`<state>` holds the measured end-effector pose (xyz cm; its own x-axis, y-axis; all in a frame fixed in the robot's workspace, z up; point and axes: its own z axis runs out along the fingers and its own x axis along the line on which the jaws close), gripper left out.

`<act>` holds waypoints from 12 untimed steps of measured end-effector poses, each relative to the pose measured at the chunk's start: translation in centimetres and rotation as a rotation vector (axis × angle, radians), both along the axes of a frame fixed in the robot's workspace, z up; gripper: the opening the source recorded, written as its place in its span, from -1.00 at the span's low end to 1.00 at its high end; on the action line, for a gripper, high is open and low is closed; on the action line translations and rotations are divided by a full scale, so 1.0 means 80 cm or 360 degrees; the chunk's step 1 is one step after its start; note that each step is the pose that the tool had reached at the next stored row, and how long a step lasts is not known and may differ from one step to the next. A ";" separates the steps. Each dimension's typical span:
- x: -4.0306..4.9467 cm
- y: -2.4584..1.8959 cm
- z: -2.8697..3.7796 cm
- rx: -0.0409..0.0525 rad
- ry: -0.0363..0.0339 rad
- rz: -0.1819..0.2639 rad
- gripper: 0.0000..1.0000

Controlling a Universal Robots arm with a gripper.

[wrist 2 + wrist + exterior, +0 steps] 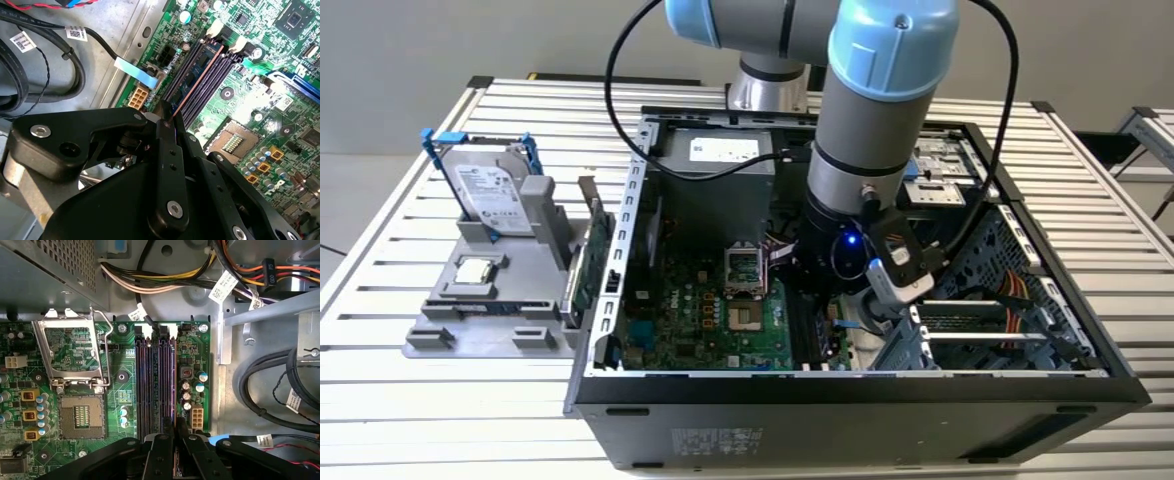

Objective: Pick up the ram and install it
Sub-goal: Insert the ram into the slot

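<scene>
The ram [197, 75] is a thin dark stick with a copper-coloured edge. It stands on edge along one of the memory slots [155, 380] on the green motherboard. In both wrist views my gripper [169, 116] is shut on the stick's middle, its black fingers pinched together over that slot. In the first wrist view the ram [173, 385] runs straight away from the gripper [175, 424], next to the outer slot. The exterior view has the arm [861, 150] reaching down into the open computer case [854, 385], with the fingertips hidden low inside.
An open processor socket [80, 415] with its raised metal frame [70, 347] lies beside the slots. Black cables [270, 390] and a metal bracket [260, 312] crowd the other side. Outside the case, a grey fixture [494, 335] holds a hard drive [491, 195], a processor chip [476, 270] and a green board [596, 255].
</scene>
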<state>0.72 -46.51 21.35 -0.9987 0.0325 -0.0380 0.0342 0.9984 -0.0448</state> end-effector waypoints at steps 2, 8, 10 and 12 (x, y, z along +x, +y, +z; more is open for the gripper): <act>0.000 0.0000 -0.0001 0.0000 0.0000 0.0000 -1.00; 0.000 0.0000 -0.0001 0.0000 0.0000 0.0000 -1.00; -0.001 0.0000 -0.0001 0.0000 0.0000 0.0000 -1.00; -0.001 0.0000 -0.0001 0.0000 0.0000 0.0000 -1.00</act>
<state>0.68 -46.51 21.35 -0.9987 0.0325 -0.0380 0.0342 0.9984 -0.0446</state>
